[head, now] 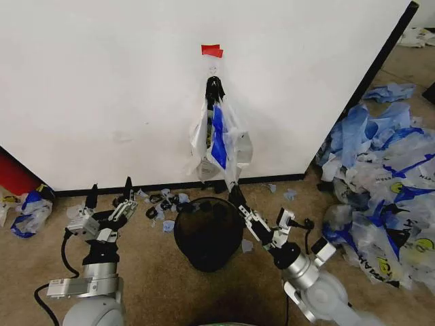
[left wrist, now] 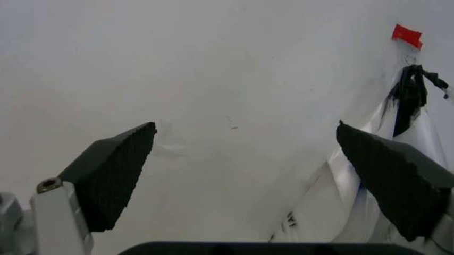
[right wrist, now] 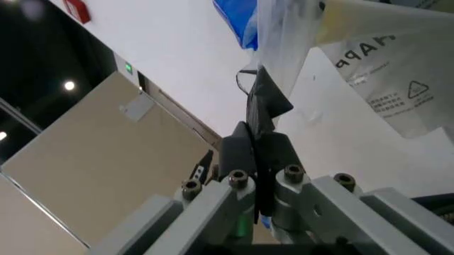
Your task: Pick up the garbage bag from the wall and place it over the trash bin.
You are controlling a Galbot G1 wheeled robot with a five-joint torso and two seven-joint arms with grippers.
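Head view: we see the garbage bag (head: 219,139) at centre, hanging from the hook (head: 213,68) above the trash bin (head: 209,231) — our right gripper (head: 234,193) pinches its lower edge. Left wrist: left gripper (left wrist: 248,170) spread wide, idle. Right wrist: fingers (right wrist: 266,103) clamped on plastic — we judge unhooking comes next

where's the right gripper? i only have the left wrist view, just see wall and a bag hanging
Observer: The right gripper is at the lower edge of the garbage bag, above the trash bin.
Operator: open or shut
Observer: Shut on the bag's plastic, per the right wrist view.
Operator: is the bag off the hook
Observer: No, its handles hang on the wall below the red tape strip.
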